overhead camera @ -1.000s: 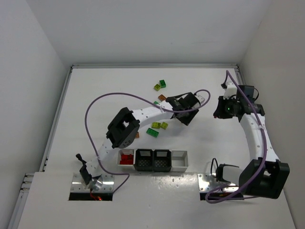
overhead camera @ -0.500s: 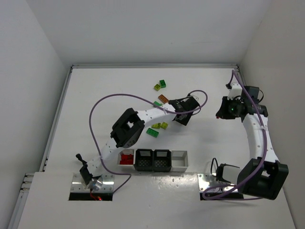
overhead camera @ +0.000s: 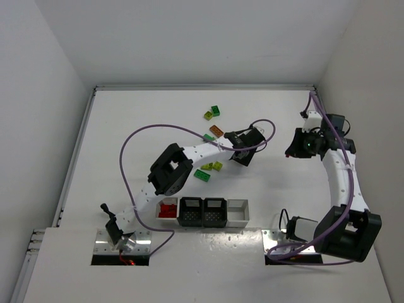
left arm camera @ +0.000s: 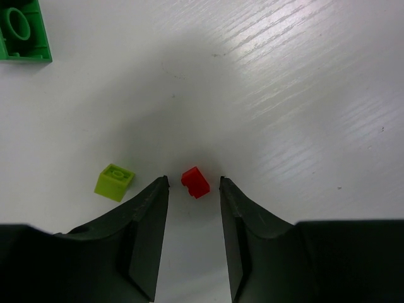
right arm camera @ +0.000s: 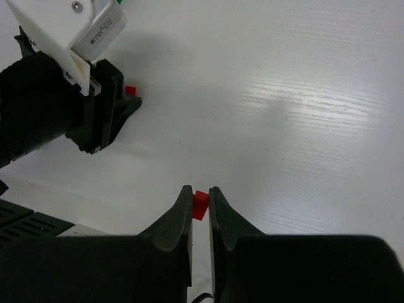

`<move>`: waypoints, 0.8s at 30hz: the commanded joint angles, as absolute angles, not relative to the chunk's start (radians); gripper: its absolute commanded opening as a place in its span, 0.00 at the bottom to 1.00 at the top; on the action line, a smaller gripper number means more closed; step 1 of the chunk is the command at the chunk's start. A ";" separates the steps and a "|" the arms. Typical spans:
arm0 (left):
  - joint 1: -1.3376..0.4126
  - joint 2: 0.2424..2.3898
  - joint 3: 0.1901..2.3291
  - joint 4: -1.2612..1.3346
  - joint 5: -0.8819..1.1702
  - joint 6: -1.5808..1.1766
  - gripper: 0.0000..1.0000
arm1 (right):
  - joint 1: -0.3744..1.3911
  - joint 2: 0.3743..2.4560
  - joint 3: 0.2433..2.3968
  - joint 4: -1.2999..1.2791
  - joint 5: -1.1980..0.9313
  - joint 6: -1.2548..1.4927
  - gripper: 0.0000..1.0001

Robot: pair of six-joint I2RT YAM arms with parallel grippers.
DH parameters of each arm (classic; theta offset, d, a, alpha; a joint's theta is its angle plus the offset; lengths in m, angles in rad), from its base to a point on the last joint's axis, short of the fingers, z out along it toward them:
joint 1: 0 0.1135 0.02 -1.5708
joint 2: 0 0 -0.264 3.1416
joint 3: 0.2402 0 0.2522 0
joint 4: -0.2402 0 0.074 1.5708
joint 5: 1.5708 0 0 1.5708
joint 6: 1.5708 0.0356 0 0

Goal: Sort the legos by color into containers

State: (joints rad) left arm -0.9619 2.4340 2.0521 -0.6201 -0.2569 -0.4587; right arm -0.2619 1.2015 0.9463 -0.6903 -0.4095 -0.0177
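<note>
My left gripper point(overhead camera: 234, 158) is open, low over the table, with a tiny red lego point(left arm camera: 195, 182) lying between its fingertips point(left arm camera: 193, 179), touching neither. A yellow-green lego point(left arm camera: 114, 182) lies just left of it and a green one point(left arm camera: 23, 30) farther off. My right gripper point(overhead camera: 291, 151) is shut on another small red lego point(right arm camera: 200, 205), held above the table at the right point(right arm camera: 200, 189). The row of four containers point(overhead camera: 237, 213) stands near the front. Its left white bin holds red legos point(overhead camera: 166, 209).
Loose legos lie mid-table: a green and yellow-green pair point(overhead camera: 213, 112), an orange one point(overhead camera: 216, 131), a green one point(overhead camera: 202, 175) and two yellow-green ones point(overhead camera: 217, 166). The left arm's purple cable loops over the table. The left gripper shows in the right wrist view point(right arm camera: 69, 113).
My left gripper has shifted a little down and left toward the yellow-green legos, its elbow moving right. My right gripper has shifted slightly right, still shut on the red lego.
</note>
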 commanded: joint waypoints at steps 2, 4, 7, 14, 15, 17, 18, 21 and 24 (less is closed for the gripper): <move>-0.963 2.448 2.071 -0.621 -0.245 -0.485 0.44 | -0.275 1.207 0.965 -0.683 -0.437 -0.005 0.00; -0.963 2.448 2.071 -0.621 -0.245 -0.485 0.43 | -0.275 1.207 0.965 -0.683 -0.437 -0.005 0.00; -0.963 2.457 2.062 -0.621 -0.224 -0.485 0.31 | -0.275 1.207 0.965 -0.683 -0.437 -0.005 0.00; -0.963 2.409 1.984 -0.601 -0.224 -0.485 0.16 | -0.275 1.198 0.965 -0.692 -0.459 -0.014 0.00; -0.963 2.387 1.971 -0.601 -0.224 -0.485 0.15 | -0.275 1.198 0.965 -0.701 -0.468 -0.014 0.00; -0.963 2.361 1.938 -0.592 -0.251 -0.476 0.11 | -0.275 1.198 0.976 -0.710 -0.483 -0.026 0.00; -0.963 2.344 1.925 -0.592 -0.252 -0.456 0.10 | -0.275 1.198 0.992 -0.730 -0.498 -0.035 0.00; -0.940 2.237 1.853 -0.563 -0.271 -0.431 0.05 | -0.275 1.209 1.023 -0.759 -0.529 -0.066 0.00; -0.885 2.079 1.764 -0.531 -0.250 -0.388 0.01 | -0.275 1.209 1.023 -0.759 -0.529 -0.075 0.00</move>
